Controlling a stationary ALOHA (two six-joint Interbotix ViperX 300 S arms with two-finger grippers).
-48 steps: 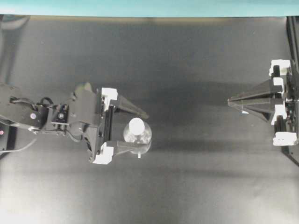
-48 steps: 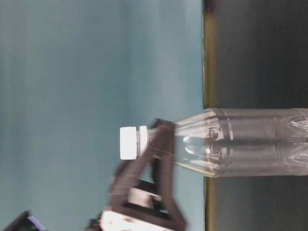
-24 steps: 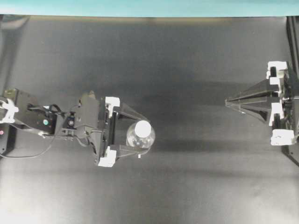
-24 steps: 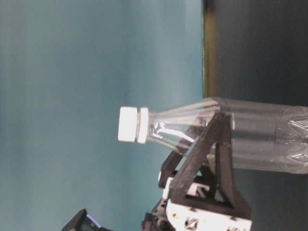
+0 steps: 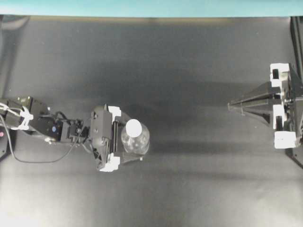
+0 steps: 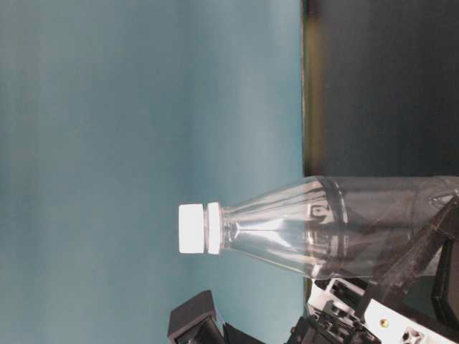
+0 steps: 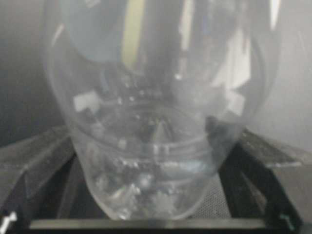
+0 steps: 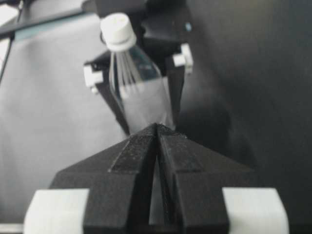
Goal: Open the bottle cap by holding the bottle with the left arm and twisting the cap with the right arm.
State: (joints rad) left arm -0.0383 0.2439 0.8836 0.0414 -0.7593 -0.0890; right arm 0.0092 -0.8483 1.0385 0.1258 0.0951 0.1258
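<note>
The clear bottle (image 5: 136, 143) stands upright on the black table, left of middle, with its white bottle cap (image 5: 133, 127) on top. My left gripper (image 5: 134, 138) is open and low around the bottle's lower body, one finger on either side. In the left wrist view the bottle (image 7: 146, 146) fills the space between the black fingers (image 7: 44, 156). The table-level view shows the bottle (image 6: 344, 222), the cap (image 6: 191, 228) and one finger (image 6: 419, 251) near its base. My right gripper (image 5: 230, 105) is shut and empty at the far right, pointing at the bottle (image 8: 141, 97) and cap (image 8: 117, 30).
The black table surface (image 5: 189, 189) stretches between the two arms. A teal wall (image 5: 151, 7) runs along the back edge. The left arm's cable (image 5: 28, 158) loops near the left edge.
My left gripper has sunk from the bottle's neck to its lower body and closed in around it. The bottle is still upright. The right gripper has barely moved.
</note>
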